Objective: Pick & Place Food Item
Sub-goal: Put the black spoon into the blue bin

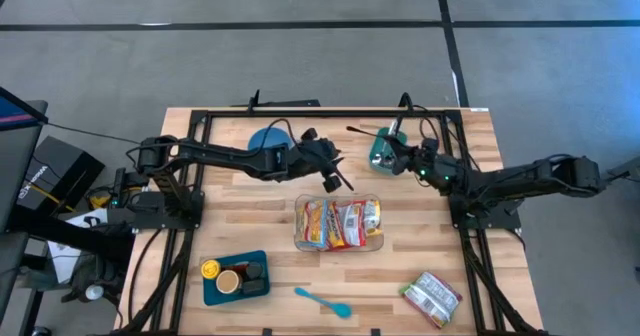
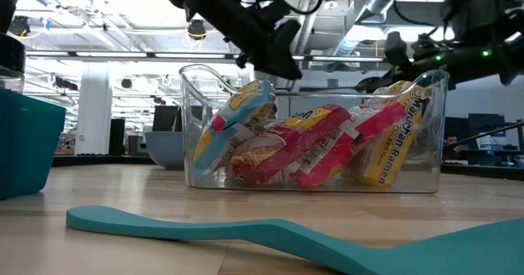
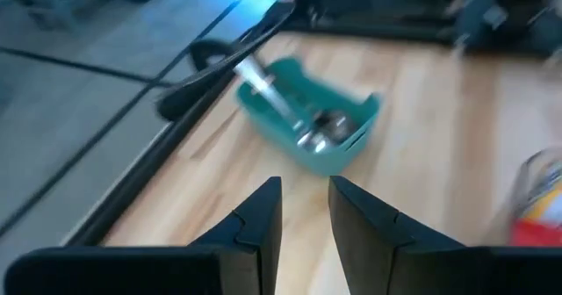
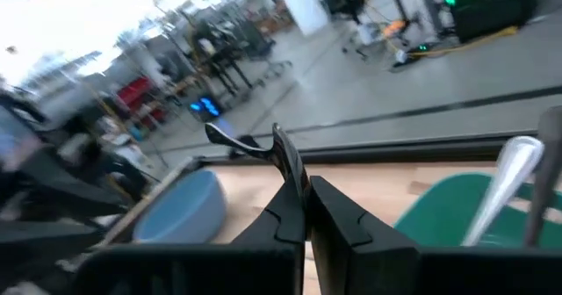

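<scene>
**Ramen packs in the clear bin, only the left gripper empty above the table**

The ramen packs (image 1: 339,223) lie in the clear bin (image 1: 303,244) at the middle of the table (image 1: 470,306), packed side by side; in the low view they lean against each other, red and yellow wrappers (image 2: 327,148) pressed to the bin's wall (image 2: 198,169). One more pack (image 1: 432,297) lies loose on the wood near the front right corner, well apart from the bin.

The left gripper (image 1: 336,180) hangs just behind the bin's back left corner, above the table. Its fingers (image 3: 263,220) stand slightly spread with a narrow bare gap between them — nothing is pinched. Its wrist view looks toward the teal cutlery tray (image 3: 312,128) with metal utensils in it.

The right gripper (image 1: 385,159) sits at the back of the table, by that same tray (image 1: 381,148). Its fingers (image 4: 285,203) are closed on a thin black utensil.

Farther out: a blue bowl (image 1: 268,137) stands at the back, under the left arm. A teal tray (image 1: 236,277) with small round items rests at the front left, and a teal spatula (image 1: 323,301) lies on the wood in front of the bin — it fills the foreground of the low view (image 2: 246,230).
</scene>
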Robot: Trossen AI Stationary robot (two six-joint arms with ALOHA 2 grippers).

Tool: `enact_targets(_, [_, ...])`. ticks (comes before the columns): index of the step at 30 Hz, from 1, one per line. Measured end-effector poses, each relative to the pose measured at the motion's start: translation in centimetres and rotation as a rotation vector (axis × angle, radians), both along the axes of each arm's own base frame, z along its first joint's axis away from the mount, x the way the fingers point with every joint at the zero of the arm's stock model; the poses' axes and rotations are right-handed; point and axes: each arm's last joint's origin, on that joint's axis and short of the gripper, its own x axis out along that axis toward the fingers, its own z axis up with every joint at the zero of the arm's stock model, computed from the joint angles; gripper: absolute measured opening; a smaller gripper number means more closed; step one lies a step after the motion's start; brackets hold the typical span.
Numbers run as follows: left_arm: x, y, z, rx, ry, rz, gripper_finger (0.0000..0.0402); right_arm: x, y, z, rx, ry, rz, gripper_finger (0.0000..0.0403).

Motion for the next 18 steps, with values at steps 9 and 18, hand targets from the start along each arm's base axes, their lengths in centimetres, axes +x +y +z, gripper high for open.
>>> enact_targets(9, [0.5,1.6,1.2,-0.19,-0.21,-0.122,0.009,-0.8,0.5,-0.4,-0.018,-0.101,0.051,0.0001])
enact_targets(18, [0.7,2.6,2.2,-0.365,-0.345,-0.287,0.009,-0.7,1.1,0.6,-0.043,-0.202,0.1,0.0002])
